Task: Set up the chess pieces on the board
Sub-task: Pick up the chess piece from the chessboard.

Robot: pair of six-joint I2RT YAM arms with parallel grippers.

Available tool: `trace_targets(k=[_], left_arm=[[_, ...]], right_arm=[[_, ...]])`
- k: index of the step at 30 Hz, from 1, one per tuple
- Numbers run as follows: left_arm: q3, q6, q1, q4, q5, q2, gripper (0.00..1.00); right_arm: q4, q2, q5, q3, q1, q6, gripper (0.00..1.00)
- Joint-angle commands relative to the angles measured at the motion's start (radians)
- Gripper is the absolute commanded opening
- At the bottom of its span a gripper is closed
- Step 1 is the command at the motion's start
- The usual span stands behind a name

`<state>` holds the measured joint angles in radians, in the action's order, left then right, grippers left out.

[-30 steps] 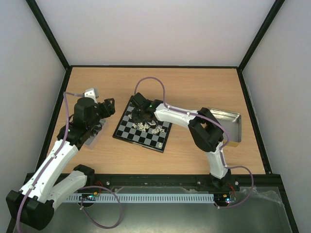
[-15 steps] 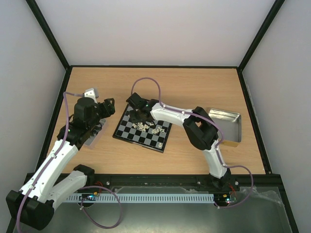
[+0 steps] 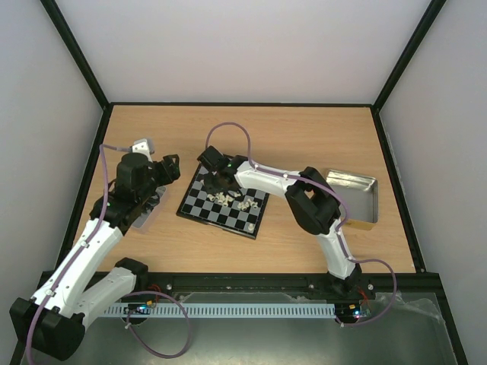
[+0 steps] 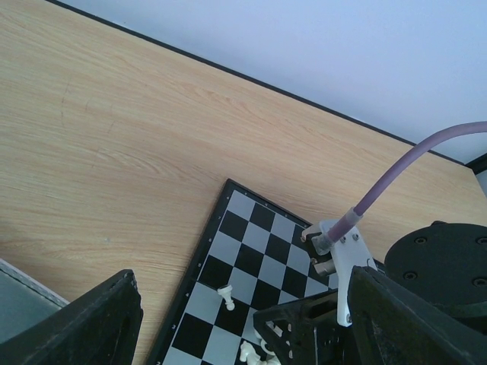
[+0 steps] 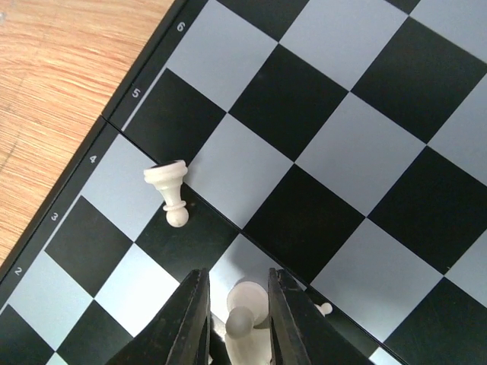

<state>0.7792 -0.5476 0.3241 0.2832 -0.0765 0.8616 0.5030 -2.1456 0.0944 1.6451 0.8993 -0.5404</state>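
The board (image 3: 190,207) lies at the table's middle, with several cream-white chess pieces (image 3: 232,199) heaped on its middle squares and one piece (image 3: 250,226) near its front corner. My right gripper (image 3: 219,179) reaches down onto the board's far left part. In the right wrist view its jaws (image 5: 237,319) are open around an upright white pawn (image 5: 247,312), low over the board (image 5: 304,99). A fallen white pawn (image 5: 169,190) lies just left of it, also a fallen pawn (image 4: 226,295) in the left wrist view. My left gripper (image 3: 163,167) hovers open and empty left of the board (image 4: 259,228).
A silver metal tray (image 3: 358,194) sits at the right, behind my right arm's elbow. Another silver tray (image 3: 148,207) lies under my left arm, its corner (image 4: 15,304) showing in the left wrist view. Black-framed walls enclose the table.
My right gripper has shifted slightly left over the board's far corner and its jaws have narrowed around the white pawn. The left arm has not moved.
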Motion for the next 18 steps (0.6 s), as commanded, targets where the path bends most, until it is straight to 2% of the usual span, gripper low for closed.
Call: trace_targets(k=[1, 6, 14, 18], left_arm=[[-0.012, -0.007, -0.007, -0.004, -0.008, 0.002, 0.75], [-0.011, -0.009, -0.008, -0.005, -0.006, 0.0, 0.75], [-0.005, -0.008, -0.009, -0.001, -0.005, -0.004, 0.75], [-0.003, -0.007, -0.01, 0.004, -0.009, -0.014, 0.75]], right_arm=[[0.042, -0.03, -0.016, 0.024, 0.007, -0.004, 0.2], [0.018, -0.019, -0.023, 0.015, 0.009, -0.01, 0.07], [-0.064, 0.034, -0.08, 0.01, 0.008, -0.022, 0.04], [-0.114, 0.109, -0.093, -0.04, 0.008, -0.037, 0.04]])
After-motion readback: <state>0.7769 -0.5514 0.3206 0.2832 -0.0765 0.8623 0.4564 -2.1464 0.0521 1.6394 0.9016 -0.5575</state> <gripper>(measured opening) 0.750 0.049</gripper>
